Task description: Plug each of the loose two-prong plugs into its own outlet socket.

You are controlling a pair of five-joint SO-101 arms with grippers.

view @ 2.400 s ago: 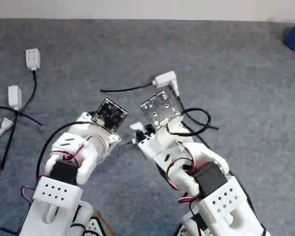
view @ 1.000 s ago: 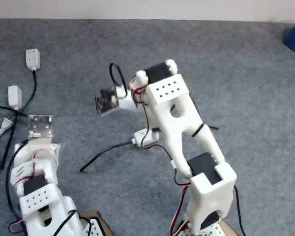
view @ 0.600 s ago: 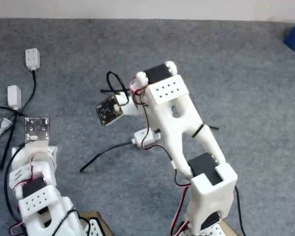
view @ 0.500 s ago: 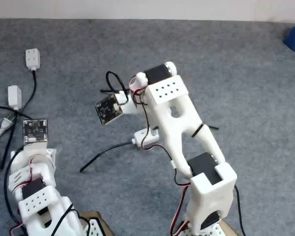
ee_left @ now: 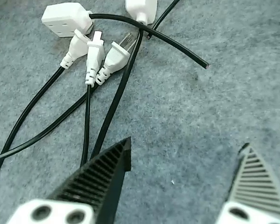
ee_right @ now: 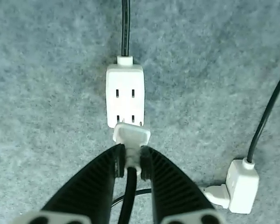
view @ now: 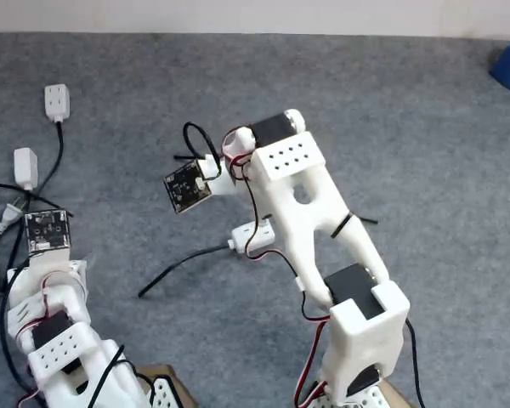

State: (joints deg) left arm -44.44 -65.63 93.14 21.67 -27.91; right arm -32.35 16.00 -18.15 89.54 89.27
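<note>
The right gripper point(ee_right: 131, 156) has its fingers point(ee_right: 113, 163) closed narrow around a white plug point(ee_right: 131, 135), gripping it just behind the head, with the black cord running back between them. The head touches the near end of a white outlet block point(ee_right: 125, 95) lying flat on the grey carpeted worktop point(ee_right: 46, 93); whether the prongs are seated cannot be told. Another white plug point(ee_right: 242, 185) lies off to one side. The left gripper point(ee_left: 186, 144) hangs over bare carpet, fingers spread wide and holding nothing. Ahead of it lie three loose plugs point(ee_left: 94, 56) side by side, just beside a second outlet block point(ee_left: 65, 18), among crossing black cables point(ee_left: 116, 98).
</note>
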